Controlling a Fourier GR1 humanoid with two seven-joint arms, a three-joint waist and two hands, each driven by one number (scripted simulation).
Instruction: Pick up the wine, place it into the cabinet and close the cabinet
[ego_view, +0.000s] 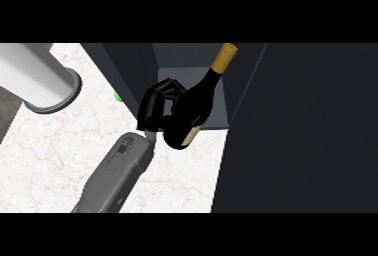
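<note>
The wine bottle (198, 100) is black with a gold neck. It is tilted, with the neck pointing up and to the right into the open cabinet (176, 56). Its base hangs over the front edge of the cabinet's grey floor. My left hand (156, 102) is shut on the bottle's body from its left side, and the fingers curl round it. The grey forearm comes in from the lower left. The cabinet's dark door (295, 130) stands open and fills the right side of the view. My right hand is not in view.
A large pale grey cylinder (40, 75) stands on the marble counter (52, 150) at the upper left. A small green thing (117, 96) peeks out beside the cabinet's left wall. The dark door hides everything on the right.
</note>
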